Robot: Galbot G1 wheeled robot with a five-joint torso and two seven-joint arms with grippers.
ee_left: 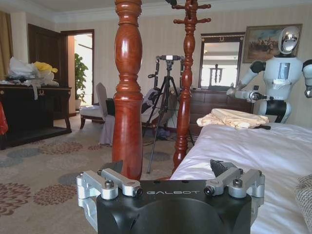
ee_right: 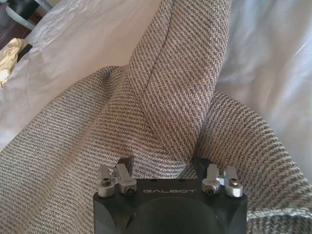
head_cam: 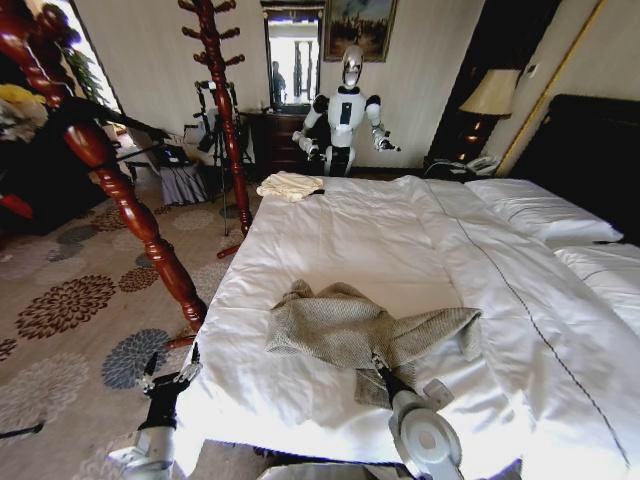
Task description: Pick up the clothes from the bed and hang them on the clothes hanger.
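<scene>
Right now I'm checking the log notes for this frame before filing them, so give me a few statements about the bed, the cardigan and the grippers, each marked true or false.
1. The cardigan lies crumpled on the bed. True.
2. The right gripper is down at the cardigan, its fingers spread on the knit. True.
3. The left gripper holds a sleeve of the cardigan. False: it hangs open beside the bed's edge, over the carpet, holding nothing.
4. The cream-yellow folded cloth sits on top of the cardigan. False: it lies apart from it, at the bed's far corner.
5. A reddish-brown coat stand rises beyond the bed's left side. True.
</scene>
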